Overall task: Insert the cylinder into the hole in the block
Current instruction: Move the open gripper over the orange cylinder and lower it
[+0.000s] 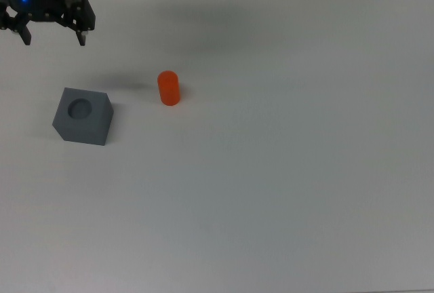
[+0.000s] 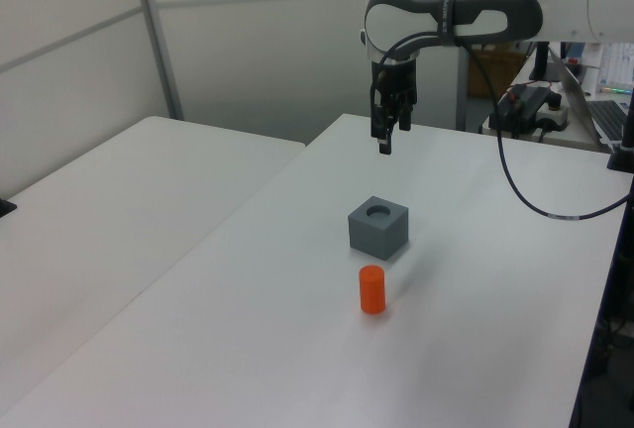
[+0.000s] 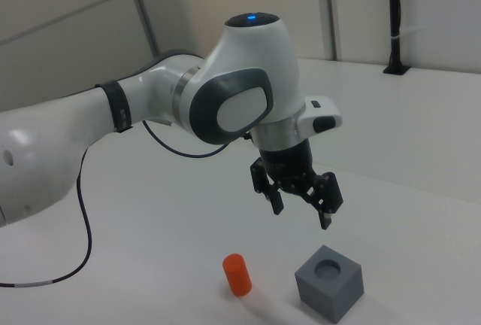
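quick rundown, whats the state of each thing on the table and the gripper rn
cylinder: upright on the table, apart from the block, not held
block: flat on the table, hole facing up, hole empty
gripper: jaws open, empty, up in the air above the table

Plain white worktop [image 1: 285, 184], two things on it.
Orange cylinder [image 1: 168, 88] stands upright near the grey block [image 1: 83, 116], hole facing up; they're not touching.
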### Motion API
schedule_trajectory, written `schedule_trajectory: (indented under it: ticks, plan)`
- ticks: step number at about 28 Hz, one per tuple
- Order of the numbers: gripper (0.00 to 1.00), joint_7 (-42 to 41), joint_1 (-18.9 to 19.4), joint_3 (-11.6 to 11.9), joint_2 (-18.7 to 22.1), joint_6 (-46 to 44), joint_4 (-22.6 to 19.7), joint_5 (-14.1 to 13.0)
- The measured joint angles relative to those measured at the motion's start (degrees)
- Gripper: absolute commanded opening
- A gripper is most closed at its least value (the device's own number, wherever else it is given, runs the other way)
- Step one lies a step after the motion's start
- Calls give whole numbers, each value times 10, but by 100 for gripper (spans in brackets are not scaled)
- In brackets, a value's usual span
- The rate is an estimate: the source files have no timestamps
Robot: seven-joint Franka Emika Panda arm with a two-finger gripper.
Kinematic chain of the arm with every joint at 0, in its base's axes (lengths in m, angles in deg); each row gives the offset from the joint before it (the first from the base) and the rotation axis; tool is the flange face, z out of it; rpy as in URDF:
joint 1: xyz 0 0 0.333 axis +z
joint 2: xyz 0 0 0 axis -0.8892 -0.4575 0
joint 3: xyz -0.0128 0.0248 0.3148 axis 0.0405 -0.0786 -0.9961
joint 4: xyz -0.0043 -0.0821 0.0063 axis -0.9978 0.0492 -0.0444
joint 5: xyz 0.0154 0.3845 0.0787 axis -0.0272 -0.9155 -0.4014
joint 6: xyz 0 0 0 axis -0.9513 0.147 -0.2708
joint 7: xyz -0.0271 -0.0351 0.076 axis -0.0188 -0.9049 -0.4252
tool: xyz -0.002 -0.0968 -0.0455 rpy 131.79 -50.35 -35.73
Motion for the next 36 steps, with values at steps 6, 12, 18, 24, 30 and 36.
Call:
schedule_trajectory:
  ticks: [6, 12, 18, 24, 30, 36]
  plan:
    - [100, 1, 0, -2, 0, 0, 1, 0]
    - [100, 1, 3, -9, 1, -4, 1, 0]
    - [100, 2, 22, -26, 6, -26, -5, 0]
    - [100, 2, 58, -31, 31, -28, -61, -4]
    - [100, 1, 89, -32, 51, 27, -144, -4]
    - [100, 1, 107, -32, 42, 70, -194, -4]
